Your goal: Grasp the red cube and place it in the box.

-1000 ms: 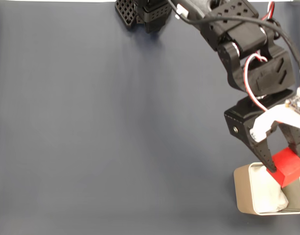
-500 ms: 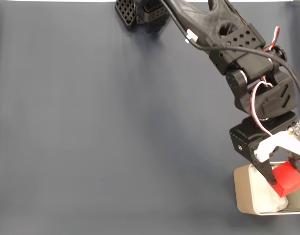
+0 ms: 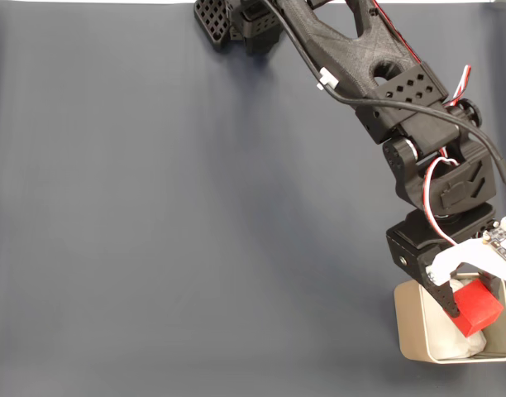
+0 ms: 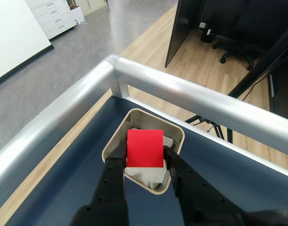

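Note:
The red cube (image 3: 477, 305) (image 4: 145, 148) hangs just above the inside of the beige box (image 3: 412, 327) (image 4: 114, 141), which stands at the table's lower right in the fixed view. My gripper (image 3: 474, 308) (image 4: 145, 159) is shut on the red cube, its black fingers (image 4: 116, 160) pressing both sides. White crumpled padding (image 3: 450, 341) (image 4: 146, 175) lies in the box under the cube. The arm hides the box's upper rim in the fixed view.
A dark blue mat (image 3: 170, 215) covers the table, with the arm's base (image 3: 236, 21) at the top. In the wrist view a silver rail (image 4: 191, 96) edges the table close behind the box, with wooden floor beyond.
The arm has lowered and drawn the cube down and slightly left, from above the box's right rim to low over its inside.

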